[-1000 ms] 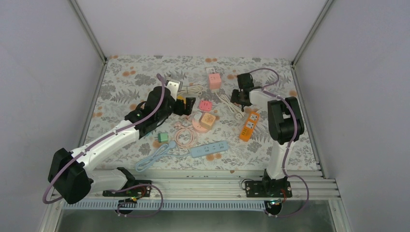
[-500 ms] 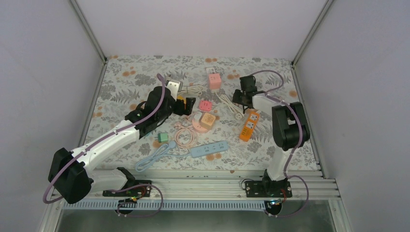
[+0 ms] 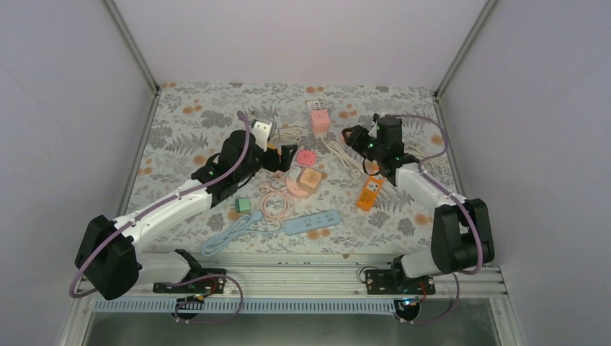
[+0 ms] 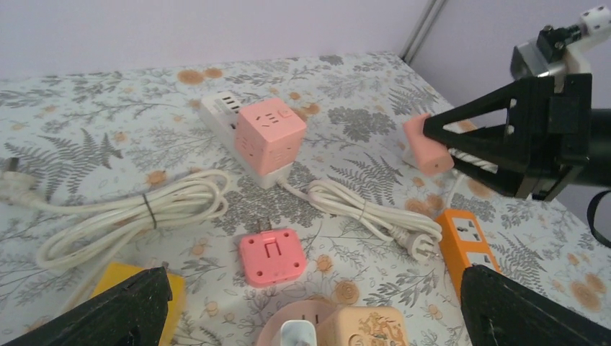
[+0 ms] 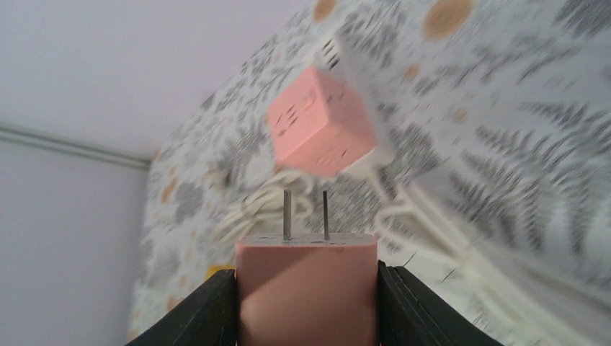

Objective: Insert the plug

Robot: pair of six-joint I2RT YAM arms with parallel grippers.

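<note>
Right wrist view: the pink plug is being gripped by the right gripper, jaws narrowed on it. Its prongs are being pointed straight ahead at the pink cube socket, not yet touching. The left gripper is being shown wide open and empty.

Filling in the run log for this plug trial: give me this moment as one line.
right gripper: shut on pink plug, prongs toward pink cube socket, not inserted | left gripper: open, empty

Pale lilac walls, floral tablecloth, aluminium rails
</note>
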